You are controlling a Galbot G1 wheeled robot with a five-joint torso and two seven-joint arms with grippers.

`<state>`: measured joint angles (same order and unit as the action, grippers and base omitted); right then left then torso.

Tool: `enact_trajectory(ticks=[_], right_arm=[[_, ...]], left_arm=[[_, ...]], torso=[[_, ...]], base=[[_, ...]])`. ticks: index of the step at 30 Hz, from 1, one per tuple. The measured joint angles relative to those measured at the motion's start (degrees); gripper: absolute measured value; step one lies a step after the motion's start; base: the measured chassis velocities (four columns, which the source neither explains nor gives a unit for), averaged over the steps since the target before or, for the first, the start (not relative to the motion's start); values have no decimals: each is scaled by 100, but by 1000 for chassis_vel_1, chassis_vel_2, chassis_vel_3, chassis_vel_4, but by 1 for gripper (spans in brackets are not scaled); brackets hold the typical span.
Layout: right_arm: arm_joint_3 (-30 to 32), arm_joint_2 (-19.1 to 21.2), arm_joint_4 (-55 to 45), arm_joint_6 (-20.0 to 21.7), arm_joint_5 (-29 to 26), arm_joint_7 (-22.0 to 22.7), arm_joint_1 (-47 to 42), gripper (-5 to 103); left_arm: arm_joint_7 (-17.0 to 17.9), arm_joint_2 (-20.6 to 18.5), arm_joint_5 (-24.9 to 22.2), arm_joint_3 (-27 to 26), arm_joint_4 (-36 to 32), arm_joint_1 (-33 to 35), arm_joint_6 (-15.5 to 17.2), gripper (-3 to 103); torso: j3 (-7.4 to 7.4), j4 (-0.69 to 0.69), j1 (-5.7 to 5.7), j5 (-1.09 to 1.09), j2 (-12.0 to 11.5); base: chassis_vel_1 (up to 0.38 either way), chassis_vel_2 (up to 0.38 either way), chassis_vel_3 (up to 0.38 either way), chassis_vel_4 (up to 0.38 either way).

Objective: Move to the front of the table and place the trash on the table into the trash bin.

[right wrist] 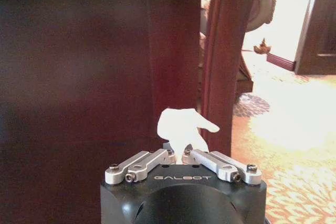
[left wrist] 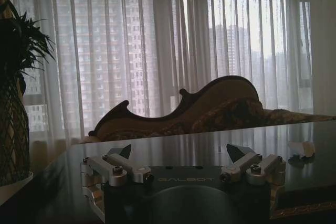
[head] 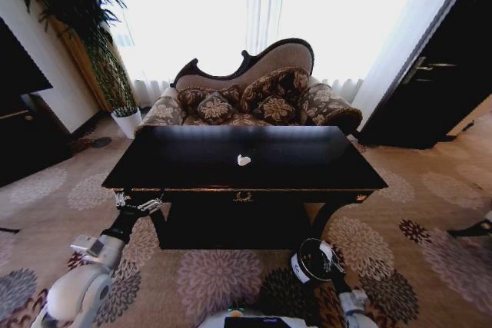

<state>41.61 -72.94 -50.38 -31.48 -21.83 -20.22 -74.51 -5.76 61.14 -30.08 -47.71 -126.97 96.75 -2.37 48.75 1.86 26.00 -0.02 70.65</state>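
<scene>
The right hand is clenched on a white paper wad, pinched between its fingertips, and in the head view it sits low by the front right leg of the counter, at the right rim of the trash bin, which stands on the carpet in front of the counter. The step in hand looks to be the drop, and it will go well only if the wad is truly above the bin's mouth when the fingers part; the bin is small and its rim lies just beside the counter leg, so I would centre the hand over the opening and lower it a little before letting go, since a light wad can catch the rim and roll onto the carpet. The left hand is released, its fingers spread wide, and hovers at the counter's front left corner, level with the glossy top. A second white wad lies near the middle of the counter, well apart from that hand, also visible toward the far side in the left wrist view. That piece remains to be fetched, so the task seems partly done
</scene>
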Motion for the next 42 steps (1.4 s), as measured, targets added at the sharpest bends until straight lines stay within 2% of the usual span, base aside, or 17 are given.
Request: enact_trajectory(ticks=[6,8,11,16,20,26,27,28,30,33,36,37,39,41,42], right_arm=[[-83,125,918,27,529,193,655,1],[-126,140,1020,99,537,249,755,1],[-375,142,1343,595,265,490,1102,1],[-439,133,1946,885,341,679,1574,1],[-462,148,2224,953,415,722,1748,1],[-445,153,2436,995,593,734,1917,1],[-441,153,2452,1008,608,728,1919,-2],[-440,153,2461,1014,614,725,1920,2],[-438,154,2475,1020,616,723,1923,2],[-437,155,2485,1055,597,716,1928,18],[-438,155,2487,1064,576,711,1927,23],[-438,155,2487,1067,564,706,1926,33],[-438,154,2486,1069,558,704,1926,33],[-438,151,2486,1071,550,700,1926,44],[-438,150,2485,1071,549,699,1926,44]], left_arm=[[0,0,0,0,0,0,0,100],[0,0,0,0,0,0,0,100],[0,0,0,0,0,0,0,100],[0,0,0,0,0,0,0,100],[0,0,0,0,0,0,0,100],[0,0,0,0,0,0,0,100],[0,0,0,0,0,0,0,100],[0,0,0,0,0,0,0,100],[0,0,0,0,0,0,0,100],[0,0,0,0,0,0,0,100],[0,0,0,0,0,0,0,100],[0,0,0,0,0,0,0,100],[0,0,0,0,0,0,0,100],[0,0,0,0,0,0,0,100],[0,0,0,0,0,0,0,100]], torso=[[0,1,0,1,0],[0,0,0,0,0],[0,1,0,3,0],[0,-2,0,1,0],[1,1,1,1,0],[0,-1,0,0,0],[0,0,1,0,0],[0,0,1,1,0],[0,1,0,0,0],[0,0,0,0,0],[0,0,0,0,0],[0,0,0,0,0],[0,0,0,0,0],[0,0,0,0,0],[0,0,0,1,0]], base=[[0,0,0,0],[0,0,0,0],[0,0,0,0],[0,0,0,0],[0,0,0,0],[0,0,0,0],[0,0,0,0],[0,0,0,0],[0,0,0,0],[0,0,0,0],[0,0,0,0],[0,0,0,0],[0,0,0,0],[0,0,0,0],[0,0,0,0]])
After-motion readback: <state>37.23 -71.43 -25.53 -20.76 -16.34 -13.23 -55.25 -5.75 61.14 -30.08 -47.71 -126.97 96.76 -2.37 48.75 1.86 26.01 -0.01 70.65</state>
